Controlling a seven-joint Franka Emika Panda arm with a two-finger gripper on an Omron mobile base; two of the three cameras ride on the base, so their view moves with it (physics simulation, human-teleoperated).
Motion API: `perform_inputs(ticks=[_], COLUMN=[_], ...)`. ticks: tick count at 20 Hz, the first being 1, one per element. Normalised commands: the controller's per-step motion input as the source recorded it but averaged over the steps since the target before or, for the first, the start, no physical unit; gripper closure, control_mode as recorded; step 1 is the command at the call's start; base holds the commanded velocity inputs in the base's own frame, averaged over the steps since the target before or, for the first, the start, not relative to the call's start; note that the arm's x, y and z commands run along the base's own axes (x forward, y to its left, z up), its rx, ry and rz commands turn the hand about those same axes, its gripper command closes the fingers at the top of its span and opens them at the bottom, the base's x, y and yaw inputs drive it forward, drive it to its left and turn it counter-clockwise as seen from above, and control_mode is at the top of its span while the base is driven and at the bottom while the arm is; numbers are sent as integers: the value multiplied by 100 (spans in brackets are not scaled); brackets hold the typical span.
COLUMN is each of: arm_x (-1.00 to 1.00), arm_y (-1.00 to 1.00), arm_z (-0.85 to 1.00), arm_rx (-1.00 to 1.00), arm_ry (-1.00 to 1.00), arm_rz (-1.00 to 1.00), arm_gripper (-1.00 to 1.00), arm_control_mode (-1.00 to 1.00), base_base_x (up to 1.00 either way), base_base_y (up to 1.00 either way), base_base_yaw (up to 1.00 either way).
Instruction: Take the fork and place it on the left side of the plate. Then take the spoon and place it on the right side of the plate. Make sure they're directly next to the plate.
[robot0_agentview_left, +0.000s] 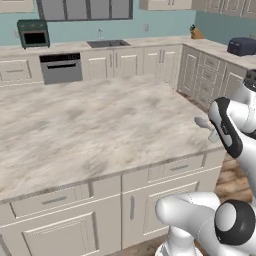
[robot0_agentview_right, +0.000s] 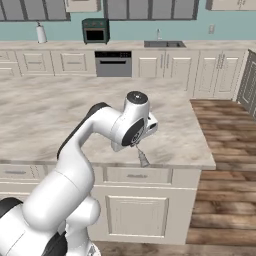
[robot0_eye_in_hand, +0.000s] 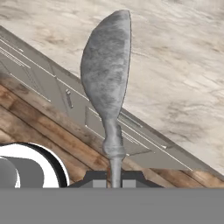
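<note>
My gripper (robot0_eye_in_hand: 114, 177) is shut on the thin handle of the spoon (robot0_eye_in_hand: 106, 70), a grey utensil with a rounded oval bowl that points away from the hand. In the right base view the spoon (robot0_agentview_right: 143, 159) hangs bowl-down from the gripper (robot0_agentview_right: 136, 145), over the front edge of the island counter near its right corner. From the left base view the spoon's bowl (robot0_agentview_left: 202, 122) pokes out beside my forearm, just above the counter's right end. The fork and the plate are out of view.
The marbled island counter (robot0_agentview_left: 90, 125) stretches left and back from the gripper. Drawers and cabinet doors (robot0_agentview_right: 135, 176) sit below its front edge, with wooden floor (robot0_agentview_right: 225, 135) to the right. A sink (robot0_agentview_left: 107, 44), an oven (robot0_agentview_left: 61, 67) and a toaster (robot0_agentview_left: 242, 46) line the far counters.
</note>
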Motion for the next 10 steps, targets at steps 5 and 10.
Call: perform_inputs(ticks=[5, 10], arm_x=[0, 0], arm_y=[0, 0], arm_z=[0, 0], arm_rx=[0, 0], arm_ry=[0, 0], arm_rz=[0, 0], arm_gripper=[100, 100], arm_control_mode=[100, 100], base_base_x=[-40, -43], base_base_y=[100, 100], base_base_yaw=[11, 11])
